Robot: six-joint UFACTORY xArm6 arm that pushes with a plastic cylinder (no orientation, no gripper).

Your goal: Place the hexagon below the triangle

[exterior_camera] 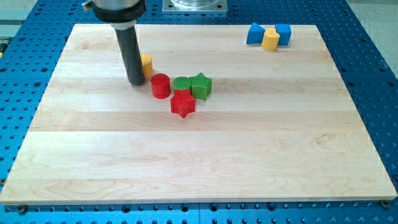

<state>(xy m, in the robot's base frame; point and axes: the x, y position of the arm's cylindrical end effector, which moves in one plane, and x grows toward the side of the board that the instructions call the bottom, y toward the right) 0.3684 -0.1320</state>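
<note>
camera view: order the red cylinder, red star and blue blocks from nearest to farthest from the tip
From my tip:
1. red cylinder, just to its right.
2. red star, lower right.
3. blue blocks, top right corner, farthest.

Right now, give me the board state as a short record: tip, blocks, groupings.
tip: my tip at the view's upper left, beside the yellow block
yellow block: partly hidden behind the rod, shape unclear
centre cluster: red cylinder, green cylinder, green star, red star
top-right cluster: blue triangle, yellow heart, blue cube
surface: wooden board
</note>
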